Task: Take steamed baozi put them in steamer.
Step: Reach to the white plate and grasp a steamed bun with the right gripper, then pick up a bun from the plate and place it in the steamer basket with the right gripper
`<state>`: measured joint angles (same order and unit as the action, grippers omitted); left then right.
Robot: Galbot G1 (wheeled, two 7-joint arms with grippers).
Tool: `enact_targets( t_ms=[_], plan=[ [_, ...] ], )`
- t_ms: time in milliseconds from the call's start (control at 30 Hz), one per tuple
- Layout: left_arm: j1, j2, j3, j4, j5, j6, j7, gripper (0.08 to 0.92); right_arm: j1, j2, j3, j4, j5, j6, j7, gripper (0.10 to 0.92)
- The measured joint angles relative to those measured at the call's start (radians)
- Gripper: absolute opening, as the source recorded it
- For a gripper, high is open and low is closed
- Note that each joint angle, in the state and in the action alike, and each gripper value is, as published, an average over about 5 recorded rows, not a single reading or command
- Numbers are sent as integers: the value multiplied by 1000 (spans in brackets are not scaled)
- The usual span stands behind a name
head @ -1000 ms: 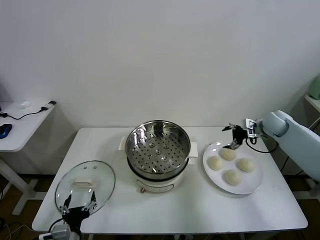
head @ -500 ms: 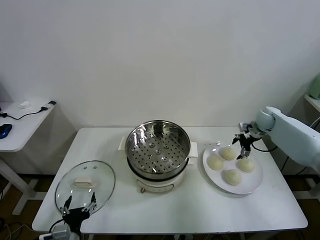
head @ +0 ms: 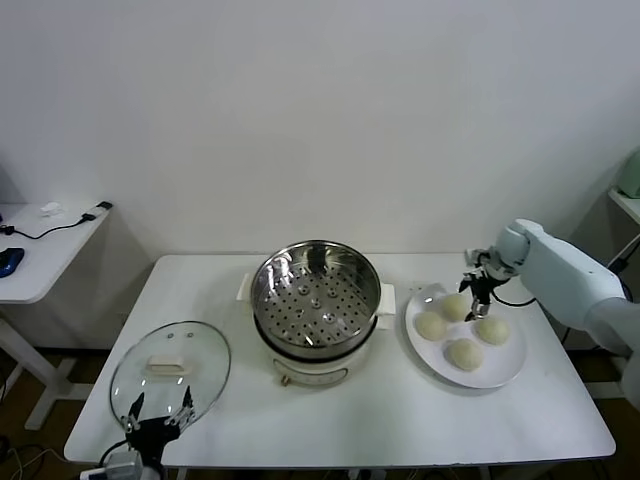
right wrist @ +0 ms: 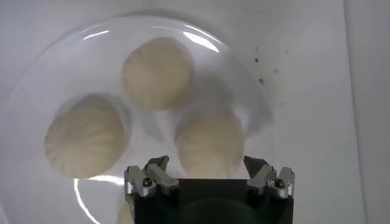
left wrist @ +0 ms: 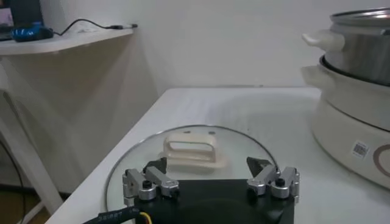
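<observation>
Several cream-white steamed baozi [head: 456,307] lie on a white plate [head: 503,370] right of the steamer [head: 316,290], a shiny steel pot with a perforated tray on a white base. My right gripper [head: 478,287] hovers over the plate's back part, pointing down. In the right wrist view this right gripper [right wrist: 207,164] is open, with one baozi [right wrist: 210,141] below the gap between its fingers and two more baozi [right wrist: 158,73] beyond it. My left gripper [head: 160,418] waits open at the table's front left, over the glass lid.
The round glass lid [head: 170,368] with a white handle [left wrist: 190,150] lies flat at the front left, next to the steamer's base [left wrist: 356,143]. A side table [head: 40,250] with cables stands to the left. The wall is close behind.
My right arm has swung in over the plate and its gripper has turned to point down above the back baozi. The left arm and the baozi have not moved.
</observation>
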<state>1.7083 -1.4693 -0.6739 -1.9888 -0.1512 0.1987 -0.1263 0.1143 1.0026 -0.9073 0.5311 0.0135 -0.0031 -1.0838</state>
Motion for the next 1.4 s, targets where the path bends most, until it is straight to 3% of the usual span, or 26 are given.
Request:
enact_targets(
  t_ms=[100, 367, 733, 1167, 1400],
  plan=[
    [0, -1, 2, -1, 2, 0, 0, 823, -1, 11, 8, -15, -12, -2, 2, 801],
    [-1, -3, 8, -3, 8, 0, 0, 823, -8, 26, 30, -35, -26, 3, -4, 613],
    [6, -3, 15, -16, 15, -4, 0, 823, 60, -6, -10, 29, 13, 15, -31, 570],
    [3, 4, 37, -26, 33, -4, 0, 823, 497, -12, -319, 479, 231, 83, -37, 576],
    [4, 5, 44, -25, 48, -4, -1, 823, 607, 86, -435, 704, 206, 162, 10, 569]
  ],
)
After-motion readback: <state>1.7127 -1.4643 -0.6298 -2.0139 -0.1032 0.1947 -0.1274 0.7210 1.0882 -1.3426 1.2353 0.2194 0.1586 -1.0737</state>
